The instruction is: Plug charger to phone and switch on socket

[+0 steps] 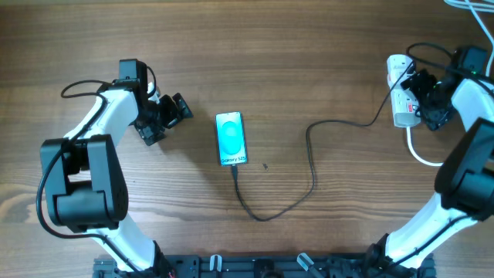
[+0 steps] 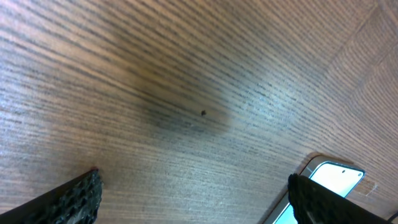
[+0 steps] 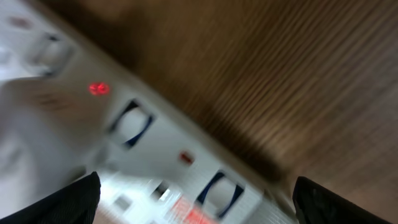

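Note:
The phone [image 1: 232, 138] lies in the middle of the table with its teal screen lit, and its corner shows in the left wrist view [image 2: 333, 180]. The black charger cable [image 1: 312, 174] runs from the phone's near end in a loop to the white socket strip [image 1: 401, 100] at the far right. My left gripper [image 1: 166, 120] is open and empty, left of the phone. My right gripper [image 1: 426, 99] is open over the socket strip [image 3: 161, 155], where a small red light [image 3: 97, 88] glows. The right wrist view is blurred.
A thick white cord [image 1: 417, 150] curves from the strip towards the right arm. More white cable [image 1: 471, 11] hangs at the far right corner. Bare wooden table [image 2: 199, 93] lies under the left gripper.

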Action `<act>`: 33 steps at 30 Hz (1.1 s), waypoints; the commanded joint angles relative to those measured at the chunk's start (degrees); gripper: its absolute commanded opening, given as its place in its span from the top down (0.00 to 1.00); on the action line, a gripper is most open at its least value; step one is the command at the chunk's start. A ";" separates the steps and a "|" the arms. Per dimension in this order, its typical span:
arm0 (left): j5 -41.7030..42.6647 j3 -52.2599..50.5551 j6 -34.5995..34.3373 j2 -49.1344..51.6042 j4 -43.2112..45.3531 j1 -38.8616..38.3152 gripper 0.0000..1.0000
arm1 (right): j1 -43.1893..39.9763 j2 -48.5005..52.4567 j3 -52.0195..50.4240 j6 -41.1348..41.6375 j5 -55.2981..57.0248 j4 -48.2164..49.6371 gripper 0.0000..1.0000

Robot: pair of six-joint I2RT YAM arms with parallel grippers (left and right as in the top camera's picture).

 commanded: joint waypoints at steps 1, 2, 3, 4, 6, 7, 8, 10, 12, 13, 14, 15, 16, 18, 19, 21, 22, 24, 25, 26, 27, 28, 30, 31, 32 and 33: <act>0.46 0.63 -0.15 0.63 0.11 0.11 0.00 | 0.31 4.42 0.90 0.50 -0.52 0.31 0.00; 0.46 0.63 -0.13 0.63 0.11 0.11 0.00 | 0.09 3.63 1.01 0.50 -0.55 -0.46 0.00; 0.48 0.63 -0.15 0.63 0.11 0.11 0.00 | -0.26 1.42 1.46 0.46 -0.55 -2.60 0.00; 0.46 0.63 -0.13 0.63 0.11 0.11 0.00 | -0.48 -1.46 1.53 0.46 -0.55 -3.93 0.00; 0.48 0.63 -0.13 0.63 0.11 0.11 0.00 | -0.33 -7.08 1.53 0.33 -0.61 -4.59 0.00; 0.46 0.63 -0.13 0.63 0.11 0.11 0.00 | -0.20 -8.87 1.53 -0.02 -0.59 -4.50 0.00; 0.48 0.63 -0.13 0.63 0.11 0.11 0.00 | -0.20 -10.67 1.53 0.04 -0.59 -4.33 0.00; 0.46 0.63 -0.13 0.63 0.11 0.11 0.00 | -0.20 -11.65 1.51 0.11 -0.61 -3.10 0.00; 0.48 0.63 -0.13 0.63 0.11 0.11 0.00 | -0.17 -10.91 1.25 0.15 -0.59 -1.92 0.00; 0.46 0.63 -0.15 0.63 0.11 0.11 0.00 | -0.13 -9.90 1.22 1.05 -0.57 -1.62 0.00; 0.46 0.63 -0.13 0.63 0.11 0.11 0.00 | -0.04 -8.31 0.96 1.11 -1.07 -0.81 0.00; 0.48 0.63 -0.13 0.63 0.11 0.11 0.00 | 0.09 -7.21 0.92 1.16 -1.29 -0.46 0.01; 0.46 0.63 -0.13 0.63 0.11 0.11 0.00 | 0.26 -5.88 0.92 1.07 -1.62 0.00 0.00; 0.46 0.63 -0.15 0.63 0.11 0.11 0.00 | 0.92 -1.31 0.87 0.94 -1.62 1.75 0.00; 0.46 0.63 -0.15 0.63 0.11 0.11 0.00 | 1.11 0.87 0.87 0.96 -1.62 2.08 0.00; 0.48 0.63 -0.15 0.63 0.11 0.11 0.00 | 1.16 4.46 0.87 1.07 -1.62 2.16 0.00; 0.48 0.63 -0.13 0.63 0.11 0.11 0.00 | 1.16 5.33 0.87 1.09 -1.64 2.23 0.00; 0.46 0.63 -0.15 0.63 0.11 0.11 0.00 | 1.14 4.70 0.98 0.98 -2.21 1.79 0.00; 0.48 0.63 -0.15 0.63 0.11 0.11 0.00 | 1.09 3.32 1.18 0.90 -3.19 1.14 0.00; 0.46 0.63 -0.15 0.63 0.11 0.11 0.00 | 1.05 2.16 1.51 0.87 -3.15 0.22 0.00; 0.48 0.63 -0.13 0.63 0.11 0.11 0.00 | 0.90 -0.17 1.73 0.35 -3.10 -0.90 0.00; 0.46 0.63 -0.15 0.63 0.11 0.11 0.00 | 0.52 -2.80 1.79 -0.76 -2.91 -2.01 0.00; 0.46 0.63 -0.13 0.63 0.11 0.11 0.00 | -0.46 -7.69 1.79 -3.15 -0.46 -4.59 0.00; 0.46 0.63 -0.13 0.63 0.11 0.11 0.00 | -0.98 -10.29 1.79 -5.57 0.83 -5.44 0.00; 0.48 0.63 -0.15 0.63 0.11 0.11 0.00 | -1.16 -11.76 1.79 -8.11 0.98 -5.90 0.00; 0.46 0.63 -0.15 0.63 0.11 0.11 0.00 | -1.16 -12.57 1.79 -10.45 0.98 -7.39 0.00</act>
